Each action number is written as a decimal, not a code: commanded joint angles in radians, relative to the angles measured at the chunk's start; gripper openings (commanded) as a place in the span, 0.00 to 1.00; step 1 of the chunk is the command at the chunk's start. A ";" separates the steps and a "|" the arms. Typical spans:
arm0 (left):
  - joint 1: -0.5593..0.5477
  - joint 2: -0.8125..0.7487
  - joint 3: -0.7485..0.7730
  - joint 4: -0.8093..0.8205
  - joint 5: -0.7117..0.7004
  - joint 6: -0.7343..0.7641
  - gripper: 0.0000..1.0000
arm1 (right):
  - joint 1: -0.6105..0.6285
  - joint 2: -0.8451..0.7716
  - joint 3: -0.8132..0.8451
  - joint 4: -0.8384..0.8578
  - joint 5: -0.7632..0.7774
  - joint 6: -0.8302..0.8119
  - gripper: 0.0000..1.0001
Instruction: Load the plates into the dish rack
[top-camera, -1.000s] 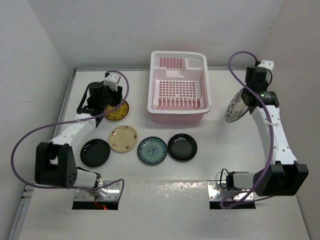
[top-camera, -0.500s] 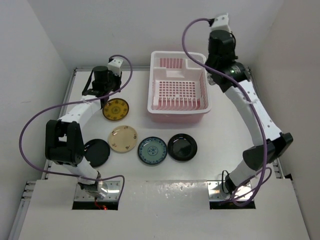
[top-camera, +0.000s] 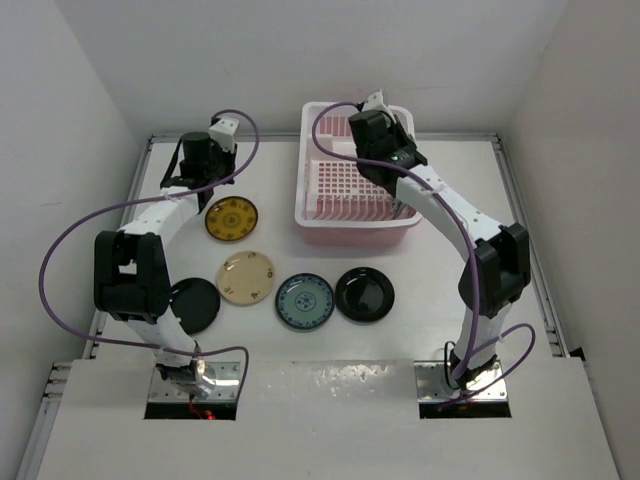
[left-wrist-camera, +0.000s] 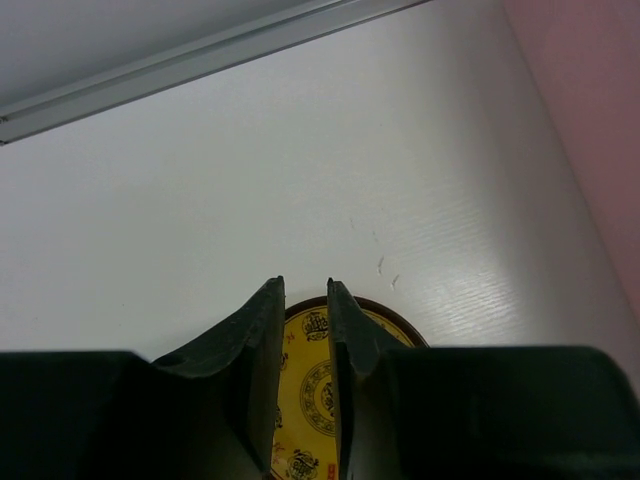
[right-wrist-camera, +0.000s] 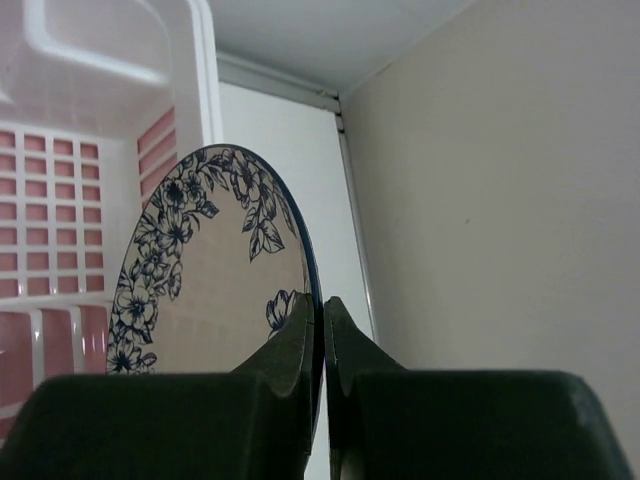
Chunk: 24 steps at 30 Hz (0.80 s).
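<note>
My right gripper (right-wrist-camera: 323, 300) is shut on the rim of the white plate with a dark flower pattern (right-wrist-camera: 200, 280) and holds it upright on edge over the right side of the pink-and-white dish rack (right-wrist-camera: 60, 200). In the top view this gripper (top-camera: 375, 150) is above the rack (top-camera: 302, 200) and the arm hides the plate. My left gripper (left-wrist-camera: 304, 285) is empty, its jaws a narrow gap apart, high above the table behind the yellow plate (left-wrist-camera: 305, 380). In the top view it (top-camera: 207, 188) is behind that plate (top-camera: 231, 218).
On the table in front of the rack lie a cream plate (top-camera: 246, 277), a blue-green plate (top-camera: 305, 300) and two black plates (top-camera: 364, 293) (top-camera: 190, 305). The rack's pink wall (left-wrist-camera: 600, 120) is to the right of my left gripper. Walls enclose the table.
My right arm has swung the patterned plate from the far right of the table to over the rack. My left gripper has moved back off the yellow plate, which lies uncovered.
</note>
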 joint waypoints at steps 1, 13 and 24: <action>0.021 0.000 0.028 0.036 0.002 -0.014 0.29 | -0.007 -0.049 -0.028 0.082 0.077 0.053 0.00; 0.009 0.000 -0.018 0.009 0.011 0.070 0.61 | -0.014 -0.024 -0.154 0.027 -0.049 0.218 0.00; -0.078 0.107 -0.037 -0.182 -0.013 0.264 0.87 | 0.007 0.022 -0.145 -0.138 -0.163 0.443 0.09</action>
